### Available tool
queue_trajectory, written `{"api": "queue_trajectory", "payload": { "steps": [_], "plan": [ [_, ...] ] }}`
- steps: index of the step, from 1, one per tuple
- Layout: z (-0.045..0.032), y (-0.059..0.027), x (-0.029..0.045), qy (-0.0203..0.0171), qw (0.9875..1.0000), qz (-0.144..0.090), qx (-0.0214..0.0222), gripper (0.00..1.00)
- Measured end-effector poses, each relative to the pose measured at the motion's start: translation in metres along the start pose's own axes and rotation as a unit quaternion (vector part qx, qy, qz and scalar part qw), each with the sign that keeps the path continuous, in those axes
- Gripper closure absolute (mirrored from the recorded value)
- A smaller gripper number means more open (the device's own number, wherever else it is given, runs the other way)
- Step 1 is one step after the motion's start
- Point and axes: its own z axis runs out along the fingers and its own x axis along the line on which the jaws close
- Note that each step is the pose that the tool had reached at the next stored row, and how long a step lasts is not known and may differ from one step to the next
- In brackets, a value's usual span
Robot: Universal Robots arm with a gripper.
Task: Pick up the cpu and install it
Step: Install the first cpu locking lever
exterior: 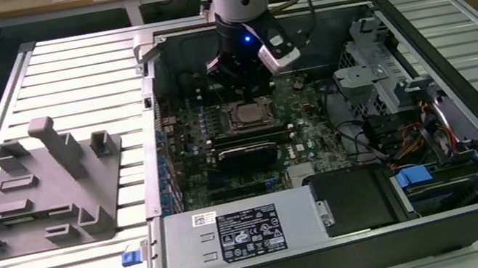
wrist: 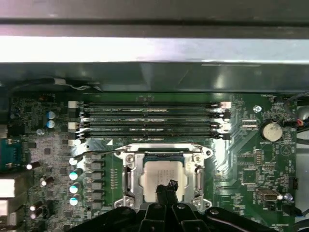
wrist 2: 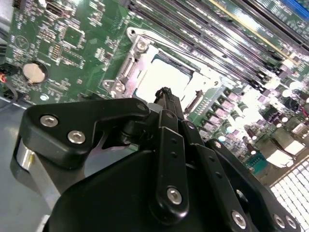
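Though the claw (wrist: 167,188), pressed together, hides one edge, the cpu (wrist: 155,175) lies in its socket (wrist: 127,180).

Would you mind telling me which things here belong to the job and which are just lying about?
For the job:
cpu, sitting in its socket
gripper, just above the cpu

Lying about:
grey tray
black ribbed module
silver power supply box
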Motion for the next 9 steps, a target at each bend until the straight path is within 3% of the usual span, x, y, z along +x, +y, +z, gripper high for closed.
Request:
{"api": "queue_trajectory", "payload": {
  "steps": [9],
  "plan": [
    [-0.0004,-0.0004,0.0345,-0.0010,1.0000,0.000,-0.0002,0.89]
  ]
}}
